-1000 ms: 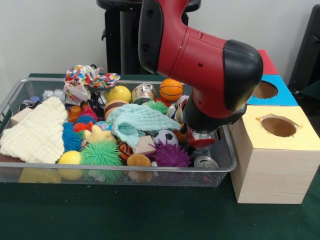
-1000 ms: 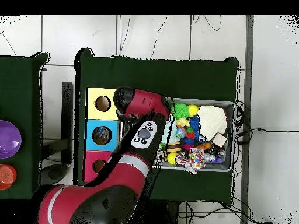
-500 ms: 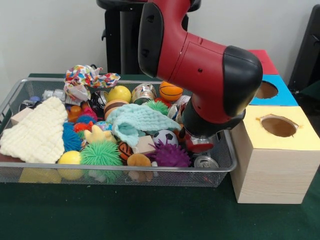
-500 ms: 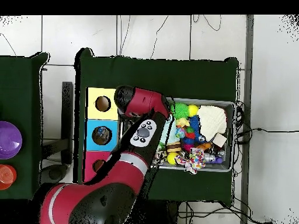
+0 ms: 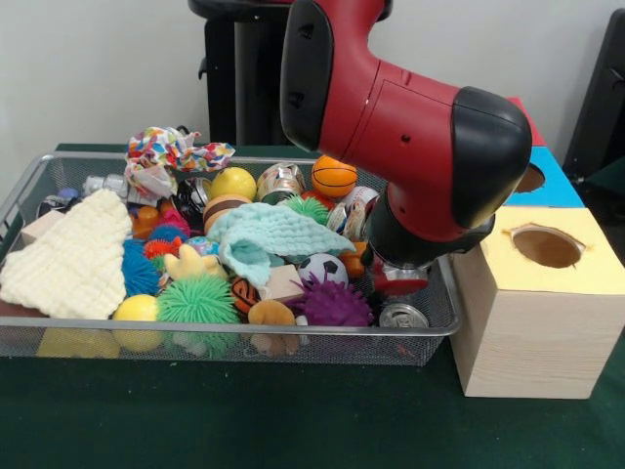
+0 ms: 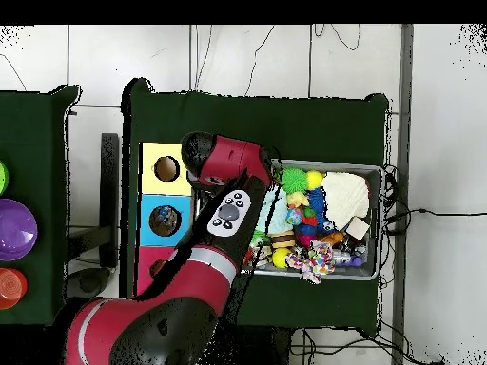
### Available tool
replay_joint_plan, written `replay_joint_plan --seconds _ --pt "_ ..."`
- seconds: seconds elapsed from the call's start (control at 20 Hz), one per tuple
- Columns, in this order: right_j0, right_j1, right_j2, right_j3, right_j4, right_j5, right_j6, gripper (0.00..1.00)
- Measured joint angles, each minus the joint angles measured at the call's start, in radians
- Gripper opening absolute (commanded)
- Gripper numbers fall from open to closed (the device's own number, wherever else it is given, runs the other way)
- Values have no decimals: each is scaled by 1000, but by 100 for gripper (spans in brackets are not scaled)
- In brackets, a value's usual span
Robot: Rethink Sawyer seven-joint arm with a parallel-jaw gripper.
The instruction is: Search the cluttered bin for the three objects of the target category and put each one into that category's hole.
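My arm (image 5: 410, 147) hangs low over the end of the wire bin (image 5: 59, 337) that is beside the yellow-topped wooden box (image 5: 542, 303), and my pincer (image 5: 398, 280) is just above the clutter there; I cannot tell if it is spread or pressed together, because the wrist hides most of it. Right under it lies a silver can (image 5: 402, 316), next to a purple spiky ball (image 5: 334, 303) and a small soccer ball (image 5: 322, 268). The yellow box has a round hole (image 5: 546, 246) on top, and behind it stands the blue box (image 5: 547, 181).
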Motion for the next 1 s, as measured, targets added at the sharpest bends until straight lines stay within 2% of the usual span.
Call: replay_joint_plan --seconds 0.25,1.0 --pt "-1 3 -1 -14 9 36 30 100" --pt "-4 3 -1 -16 28 37 33 100"
